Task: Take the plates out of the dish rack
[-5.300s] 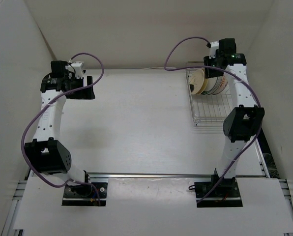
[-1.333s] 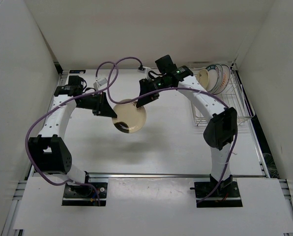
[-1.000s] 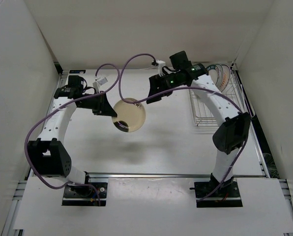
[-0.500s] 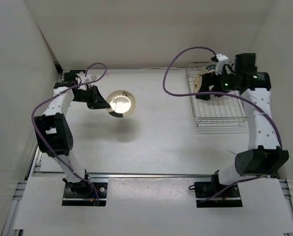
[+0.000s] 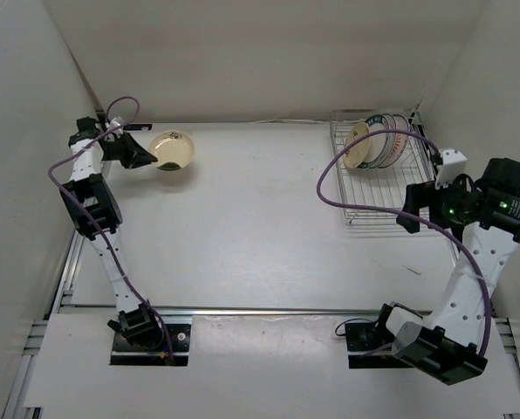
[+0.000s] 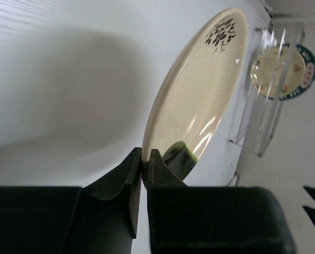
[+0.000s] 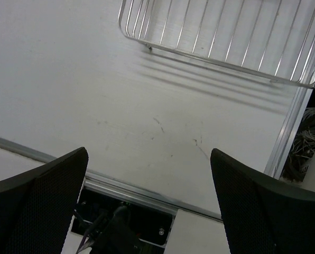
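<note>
My left gripper (image 5: 145, 154) is at the far left back corner of the table, shut on the rim of a tan plate (image 5: 174, 149). The left wrist view shows its jaws (image 6: 144, 164) pinching the edge of that plate (image 6: 200, 95), which is tilted on edge above the table and has a small dark leaf mark near its rim. The silver wire dish rack (image 5: 384, 188) stands at the back right, with more plates (image 5: 372, 144) upright in its far end. My right gripper (image 5: 410, 216) hovers open and empty by the rack's near right corner. Its wrist view shows the rack's edge (image 7: 221, 53).
White walls close in the table on the left, back and right. An aluminium rail (image 5: 312, 310) runs along the near edge by the arm bases. A purple cable (image 5: 365, 157) loops from the right arm over the rack. Loose cables (image 7: 305, 143) lie right of the table.
The left arm has swung the tan plate from mid-table to the far left back corner. The right gripper has pulled back from the racked plates to the rack's near right corner and opened wide.
</note>
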`<state>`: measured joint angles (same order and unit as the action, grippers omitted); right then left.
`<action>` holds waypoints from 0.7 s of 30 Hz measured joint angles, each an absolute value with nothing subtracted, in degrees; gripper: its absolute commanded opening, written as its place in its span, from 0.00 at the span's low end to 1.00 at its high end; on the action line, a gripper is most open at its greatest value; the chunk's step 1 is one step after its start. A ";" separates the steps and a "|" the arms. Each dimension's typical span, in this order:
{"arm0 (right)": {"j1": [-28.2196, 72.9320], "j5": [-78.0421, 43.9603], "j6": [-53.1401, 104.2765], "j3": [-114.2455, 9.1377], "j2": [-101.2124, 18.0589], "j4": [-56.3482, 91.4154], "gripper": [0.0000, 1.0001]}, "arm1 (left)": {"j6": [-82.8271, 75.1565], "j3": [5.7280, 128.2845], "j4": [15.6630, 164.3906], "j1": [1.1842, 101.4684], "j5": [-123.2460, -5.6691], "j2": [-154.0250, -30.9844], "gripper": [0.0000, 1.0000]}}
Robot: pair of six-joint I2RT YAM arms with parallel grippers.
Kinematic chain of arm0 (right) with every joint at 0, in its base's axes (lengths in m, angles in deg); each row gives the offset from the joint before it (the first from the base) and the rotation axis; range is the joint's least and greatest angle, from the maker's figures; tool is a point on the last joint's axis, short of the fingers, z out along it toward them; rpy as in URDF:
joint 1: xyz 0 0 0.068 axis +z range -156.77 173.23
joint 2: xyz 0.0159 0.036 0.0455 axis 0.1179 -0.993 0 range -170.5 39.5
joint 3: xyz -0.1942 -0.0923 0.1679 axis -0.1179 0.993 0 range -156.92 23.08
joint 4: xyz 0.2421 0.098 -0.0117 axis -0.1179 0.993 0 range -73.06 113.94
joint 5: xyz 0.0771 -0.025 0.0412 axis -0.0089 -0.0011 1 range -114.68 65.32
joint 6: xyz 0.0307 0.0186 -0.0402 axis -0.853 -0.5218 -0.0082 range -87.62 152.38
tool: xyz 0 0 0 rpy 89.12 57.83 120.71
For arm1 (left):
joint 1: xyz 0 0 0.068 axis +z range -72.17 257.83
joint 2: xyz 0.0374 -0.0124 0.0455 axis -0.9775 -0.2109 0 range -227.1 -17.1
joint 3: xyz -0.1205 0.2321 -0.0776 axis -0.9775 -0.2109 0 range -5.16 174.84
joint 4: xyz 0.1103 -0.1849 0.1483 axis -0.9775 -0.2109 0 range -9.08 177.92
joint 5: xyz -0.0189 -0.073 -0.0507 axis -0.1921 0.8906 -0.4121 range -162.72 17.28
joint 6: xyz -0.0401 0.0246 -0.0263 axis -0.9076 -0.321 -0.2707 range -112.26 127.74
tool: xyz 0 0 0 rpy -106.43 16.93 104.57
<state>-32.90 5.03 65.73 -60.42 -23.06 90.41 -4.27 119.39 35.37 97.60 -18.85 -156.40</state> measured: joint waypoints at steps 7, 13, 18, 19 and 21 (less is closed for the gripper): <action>-33.45 6.13 68.37 -58.63 -19.63 93.54 1.00 | -5.95 124.39 36.29 100.79 -23.92 -161.72 0.10; -33.45 8.05 67.26 -55.90 -18.97 93.73 1.00 | -7.22 125.86 36.88 102.69 -29.32 -164.40 0.10; -33.45 9.99 65.29 -53.71 -18.78 93.89 1.00 | -7.61 126.01 36.92 103.58 -33.19 -164.97 0.10; -33.45 10.32 64.92 -53.45 -18.71 93.91 1.00 | -7.63 126.14 36.94 103.63 -33.82 -164.97 0.12; -33.45 10.78 64.24 -53.06 -18.65 93.91 1.00 | -7.78 126.36 36.96 103.63 -34.92 -164.97 0.20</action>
<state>-33.45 10.78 64.24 -53.06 -18.65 93.91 -7.78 126.36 36.96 103.63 -34.92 -164.97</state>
